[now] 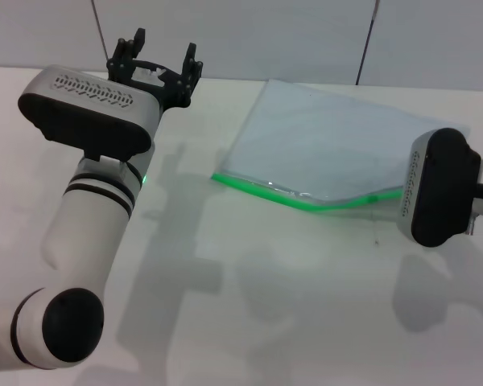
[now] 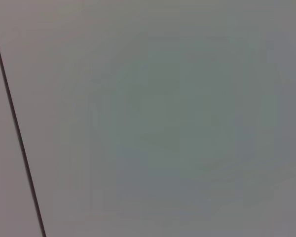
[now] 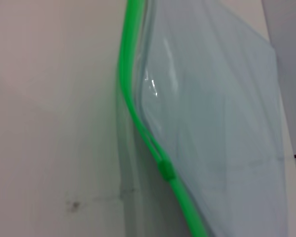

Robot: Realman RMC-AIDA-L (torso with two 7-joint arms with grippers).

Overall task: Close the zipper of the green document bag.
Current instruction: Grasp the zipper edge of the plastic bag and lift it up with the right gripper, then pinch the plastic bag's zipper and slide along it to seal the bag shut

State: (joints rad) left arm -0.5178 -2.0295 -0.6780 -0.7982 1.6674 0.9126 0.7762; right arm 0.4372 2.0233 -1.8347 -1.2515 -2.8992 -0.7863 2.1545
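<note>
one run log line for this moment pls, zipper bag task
task: zipper unclosed, slider partway | green document bag on table | left gripper raised, jaws open, empty | right arm beside bag, fingers unseen

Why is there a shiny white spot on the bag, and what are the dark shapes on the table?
Right wrist view: light glints off the green document bag near the zipper. Head view: both arms cast grey shadows on the table.

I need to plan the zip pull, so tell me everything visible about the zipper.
The zipper is a thin bright green plastic strip along the near long edge of the green document bag. It bows rather than running straight. Its small green slider sits partway along; beyond it the two tracks look parted. The right gripper is closing on the zipper's right end, lifted off the table.
</note>
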